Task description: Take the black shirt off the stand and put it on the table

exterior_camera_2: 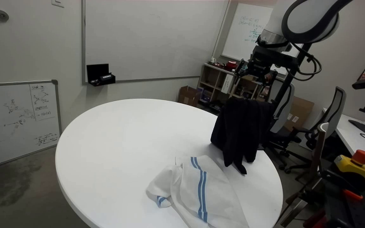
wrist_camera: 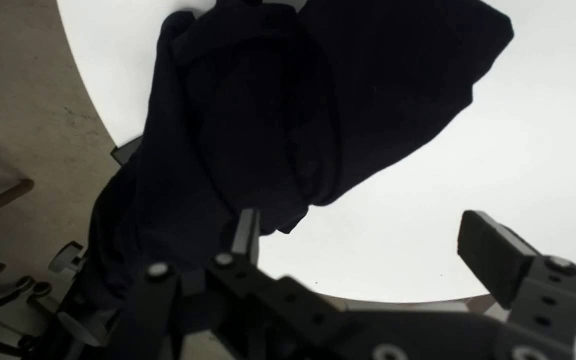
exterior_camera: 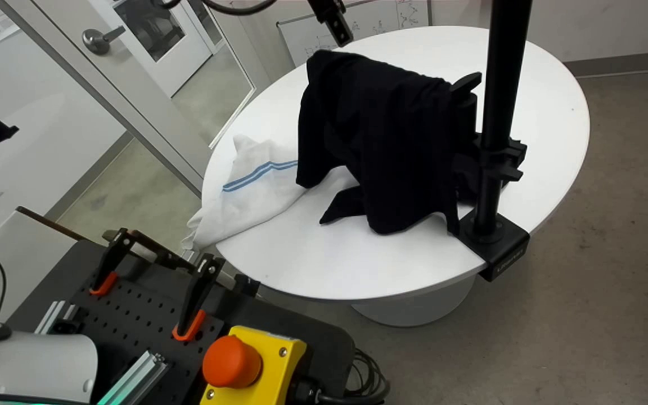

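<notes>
One pincer above one shirt

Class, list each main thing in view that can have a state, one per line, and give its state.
Gripper: open, holding nothing.
Stand: upright, base at the edge of the table.
Black shirt: wrinkled, draped over the stand.
White cloth with blue stripes: crumpled, partly over the table's edge.
Orange button: cannot tell whether pressed.
</notes>
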Controlling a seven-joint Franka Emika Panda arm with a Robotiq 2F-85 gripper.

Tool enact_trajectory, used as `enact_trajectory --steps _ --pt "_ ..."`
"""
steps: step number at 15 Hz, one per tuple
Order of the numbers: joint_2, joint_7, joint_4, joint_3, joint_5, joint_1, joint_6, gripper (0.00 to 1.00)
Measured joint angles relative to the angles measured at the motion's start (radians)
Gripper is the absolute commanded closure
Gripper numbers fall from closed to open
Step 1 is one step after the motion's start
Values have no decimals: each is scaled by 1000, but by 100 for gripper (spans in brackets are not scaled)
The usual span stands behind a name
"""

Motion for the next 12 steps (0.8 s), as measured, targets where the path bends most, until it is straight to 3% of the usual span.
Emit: enact_trajectory --steps 11,12 --pt "104 320 12 -81 30 97 59 0" --pt "111 338 13 -83 31 102 59 25"
